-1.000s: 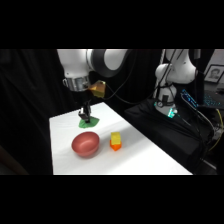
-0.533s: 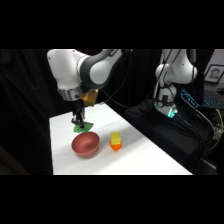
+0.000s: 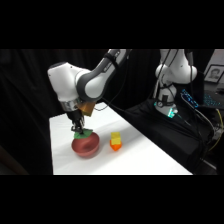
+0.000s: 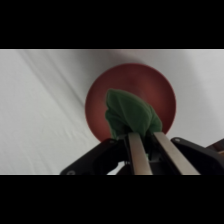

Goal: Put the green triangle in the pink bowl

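Currently: carry phase near its end, release not yet made.
Jaws [image 4: 142,145]: closed on the green triangle [image 4: 131,114], the two pale fingers [image 4: 136,157] pinching it from either side; piece sticks out past the fingertips.
Green triangle, position: held clear of the tabletop [image 3: 145,160], hanging over the pink bowl [image 3: 85,145]; in the side view seen at the bowl's near-upper rim, low over it, contact with the rim impossible to tell.
Wrist view check: green piece overlaps the lower-middle part of the bowl's [image 4: 150,87] red disc, so more toward one edge than dead centre.
Bowl: upright on the tabletop toward its left end, nothing visible inside.
Other item: yellow-orange block [image 3: 115,141] just beside the bowl on the tabletop, apart from it; not part of the job, leave alone.
Step in hand, judged: final positioning over the bowl, then drop.
How to do it well: nudge toward the bowl's centre before opening; keep low so the piece does not bounce out; descend straight, avoid clipping the rim and tipping or sliding the bowl; open fully, then lift straight up.
Risk: release this near the edge may leave the piece perched on the rim or rolled onto the tabletop.
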You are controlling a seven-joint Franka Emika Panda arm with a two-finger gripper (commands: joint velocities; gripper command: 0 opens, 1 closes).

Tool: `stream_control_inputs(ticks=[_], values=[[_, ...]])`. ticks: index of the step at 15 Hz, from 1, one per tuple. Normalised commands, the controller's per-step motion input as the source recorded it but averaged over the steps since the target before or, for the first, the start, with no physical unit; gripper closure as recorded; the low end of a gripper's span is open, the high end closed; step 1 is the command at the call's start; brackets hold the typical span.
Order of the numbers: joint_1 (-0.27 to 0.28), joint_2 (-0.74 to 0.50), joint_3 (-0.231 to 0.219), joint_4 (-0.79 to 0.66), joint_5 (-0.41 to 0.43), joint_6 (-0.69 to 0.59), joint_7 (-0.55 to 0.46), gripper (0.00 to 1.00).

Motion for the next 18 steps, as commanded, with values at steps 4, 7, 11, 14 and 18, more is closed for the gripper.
stream_control_inputs(ticks=[4, 7, 11, 14, 18], values=[[0.003, 0.15, -0.041, 0.15, 0.115, 0.10, -0.11, 0.96], [0.003, 0.14, -0.043, 0.13, 0.117, 0.09, -0.12, 0.96], [0.010, 0.13, -0.040, 0.13, 0.120, 0.09, -0.12, 0.96], [0.002, 0.13, -0.028, 0.15, 0.137, 0.08, -0.14, 0.95], [-0.012, 0.14, -0.023, 0.19, 0.143, 0.07, -0.16, 0.43]])
